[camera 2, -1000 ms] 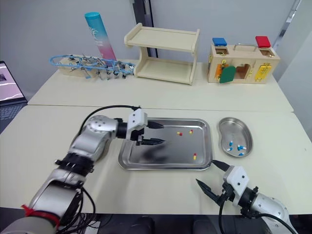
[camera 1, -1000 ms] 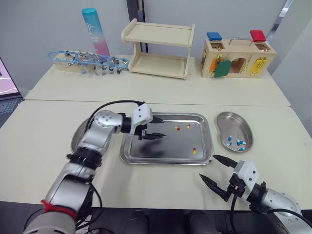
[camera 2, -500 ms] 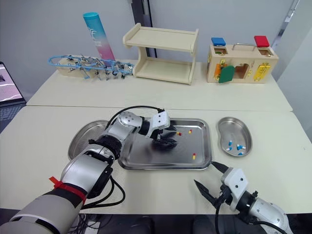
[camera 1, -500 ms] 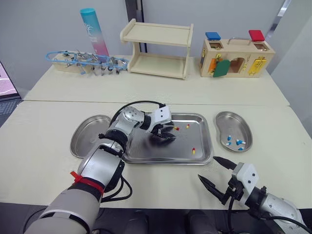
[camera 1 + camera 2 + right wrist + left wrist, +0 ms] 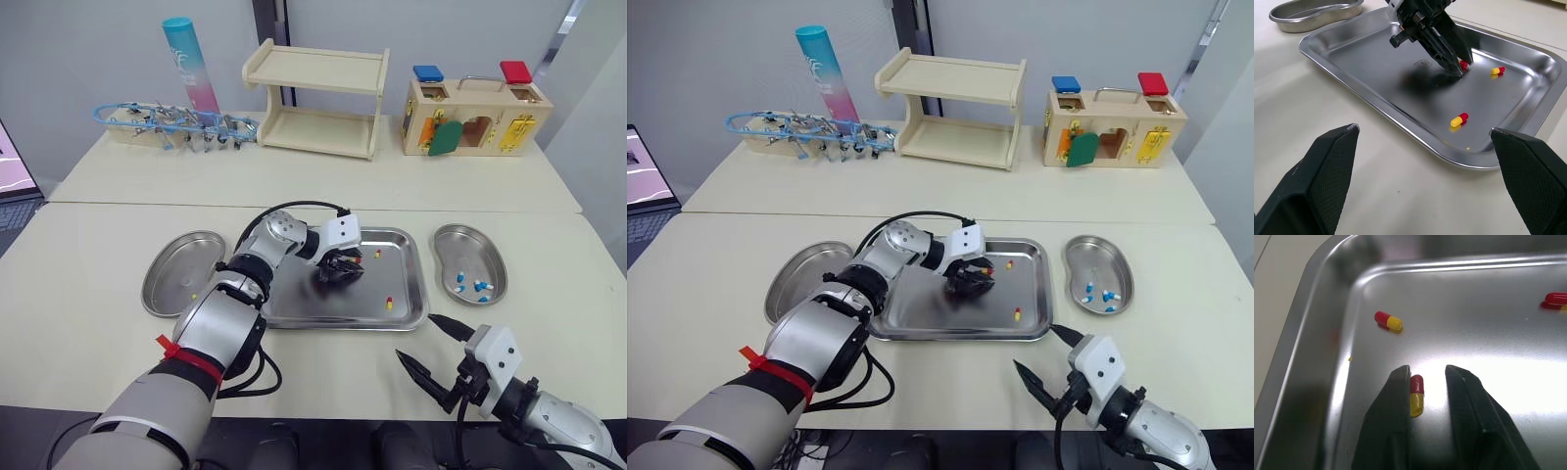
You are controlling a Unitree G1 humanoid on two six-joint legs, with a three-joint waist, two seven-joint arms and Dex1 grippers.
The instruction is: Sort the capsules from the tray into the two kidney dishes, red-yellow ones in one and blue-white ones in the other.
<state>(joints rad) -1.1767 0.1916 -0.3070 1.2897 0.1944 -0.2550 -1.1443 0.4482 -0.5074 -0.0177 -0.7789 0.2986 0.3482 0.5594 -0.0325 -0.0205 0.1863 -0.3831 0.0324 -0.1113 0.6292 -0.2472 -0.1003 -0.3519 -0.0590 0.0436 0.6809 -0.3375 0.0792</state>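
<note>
The steel tray [image 5: 294,304] lies mid-table with three red-yellow capsules in it. My left gripper [image 5: 338,272] is down on the tray's floor. Its jaws stand narrowly apart around one red-yellow capsule [image 5: 1416,394], which touches one finger [image 5: 1398,401] while a gap shows to the other. Two more capsules [image 5: 1388,320] [image 5: 389,304] lie loose nearby. The left kidney dish [image 5: 171,269] holds a small yellowish bit. The right kidney dish [image 5: 480,245] holds several blue-white capsules [image 5: 475,286]. My right gripper [image 5: 416,338] hovers open off the tray's near right corner.
At the back of the table stand a wooden shelf [image 5: 318,98], a wooden lock box [image 5: 477,117], a blue-pink tube [image 5: 191,64] and a rack of metal tools [image 5: 176,122]. A laptop edge [image 5: 10,166] shows at far left.
My left gripper has travelled right across the tray to the capsules, come down and narrowed its jaws around one. The right gripper has stayed put.
</note>
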